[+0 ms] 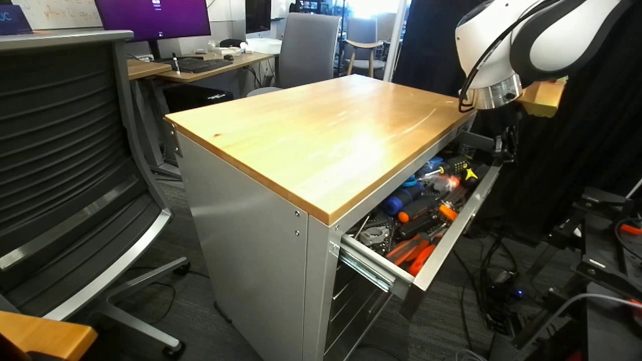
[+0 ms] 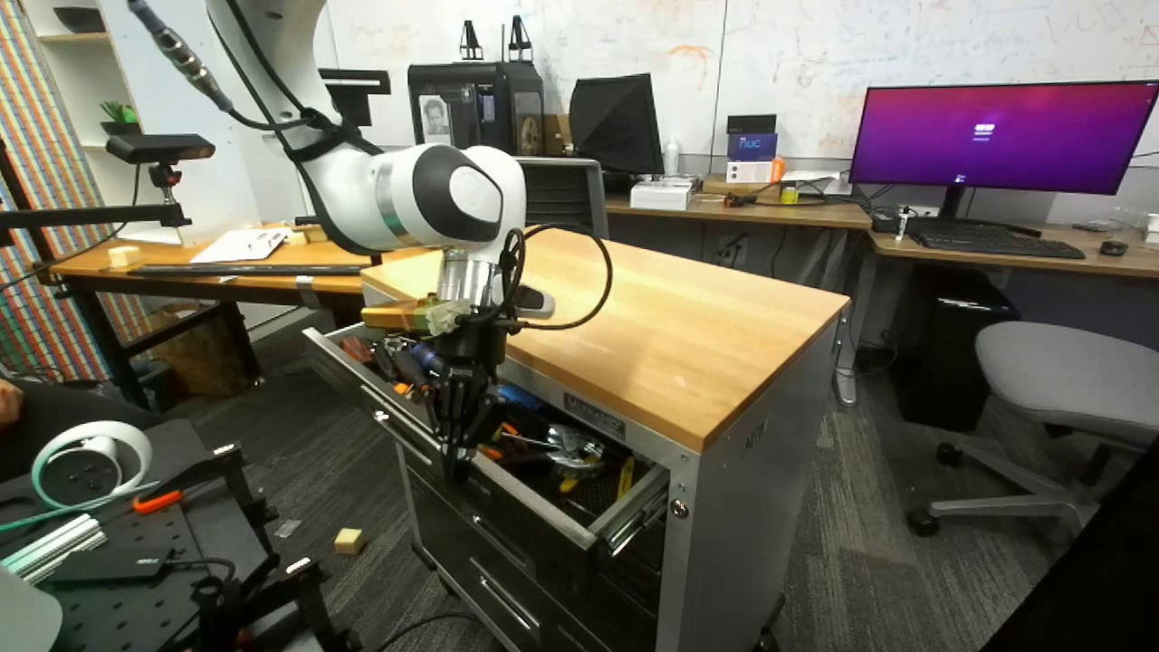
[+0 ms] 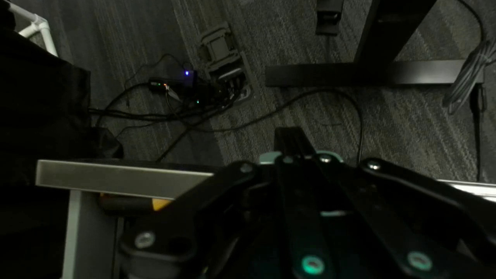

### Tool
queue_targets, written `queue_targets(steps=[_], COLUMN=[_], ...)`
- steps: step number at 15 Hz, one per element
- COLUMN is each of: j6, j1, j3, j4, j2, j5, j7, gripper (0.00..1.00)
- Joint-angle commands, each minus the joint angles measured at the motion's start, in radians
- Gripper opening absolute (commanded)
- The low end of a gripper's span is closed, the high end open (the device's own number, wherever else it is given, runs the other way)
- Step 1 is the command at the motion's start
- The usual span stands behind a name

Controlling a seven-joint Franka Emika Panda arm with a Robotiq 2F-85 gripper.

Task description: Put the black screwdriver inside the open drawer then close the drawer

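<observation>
The drawer (image 1: 459, 228) is the top one of the grey cabinet. It is pulled out and holds many tools in both exterior views; its front rim (image 2: 534, 498) also shows in the wrist view (image 3: 120, 178). I cannot pick out the black screwdriver among the dark tools in the drawer, and it does not show on the cabinet's wooden top. My gripper (image 2: 453, 466) points down at the drawer's front panel. In the wrist view the gripper's fingertips (image 3: 292, 141) are together, beyond the rim and over the floor, with nothing visible between them. I cannot tell whether they touch the panel.
The cabinet's wooden top (image 1: 311, 130) stands behind the drawer. Lower drawers (image 2: 507, 589) are shut beneath it. A black bench with gear (image 2: 109, 543) stands in front. An office chair (image 1: 60, 150) is beside the cabinet. Cables (image 3: 186, 100) lie on the floor.
</observation>
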Motion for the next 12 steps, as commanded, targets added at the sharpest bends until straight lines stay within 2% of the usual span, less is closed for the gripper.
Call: queue_targets(steps=[1, 10, 12], j6=[0.126, 0.195, 0.227], j1=[0.022, 0.045, 0.07], j3=[-0.006, -0.021, -0.029], j4=[0.034, 0.041, 0.041], j2=[0.028, 0.03, 0.027], j5=[-0.027, -0.052, -0.1], j7=[0.064, 0.124, 0.184], gripper=[0.06, 0.05, 0.05])
